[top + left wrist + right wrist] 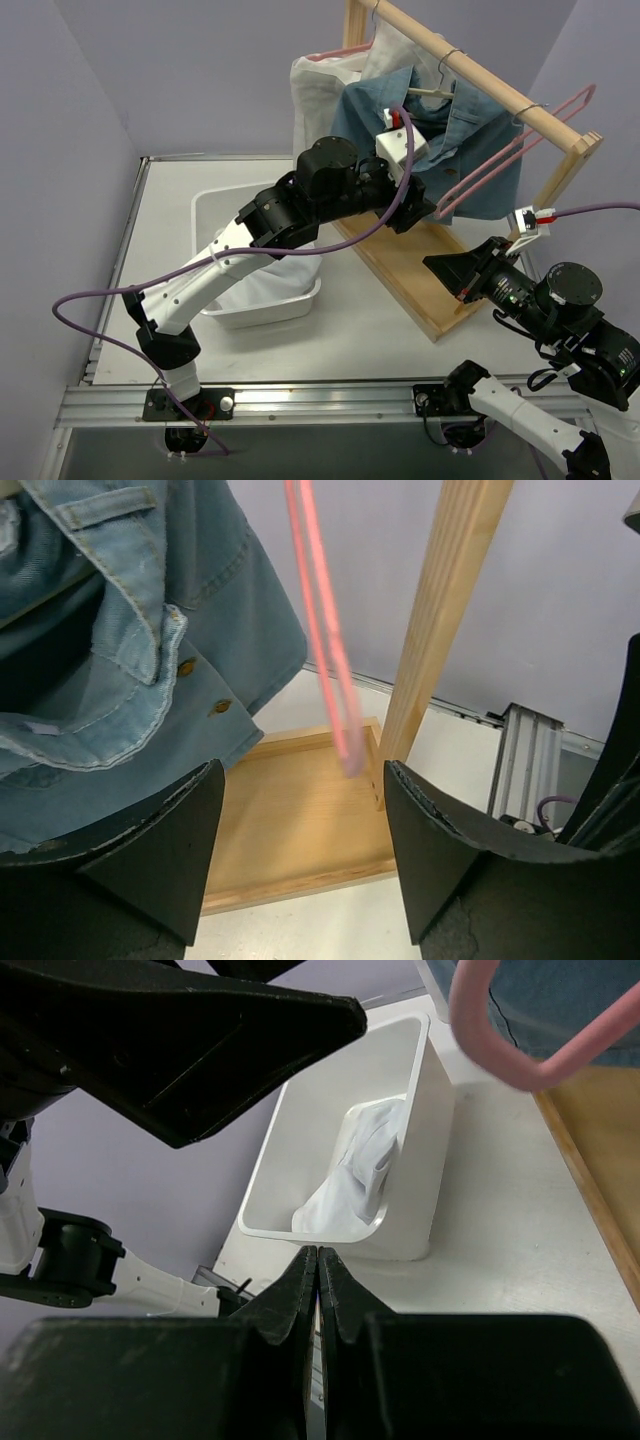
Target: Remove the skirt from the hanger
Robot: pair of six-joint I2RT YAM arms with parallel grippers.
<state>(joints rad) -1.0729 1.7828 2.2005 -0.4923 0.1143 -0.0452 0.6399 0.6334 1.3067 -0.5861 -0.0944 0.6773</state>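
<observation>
grey tabletop [500, 1210] bears a white bin [435, 1150] holding the crumpled white skirt [355, 1180].

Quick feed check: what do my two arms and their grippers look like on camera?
The left arm and the right arm both have white link covers between rounded black joints, each trailed by a purple cable. The left gripper and the right gripper are matte black with wedge-shaped fingers.
</observation>
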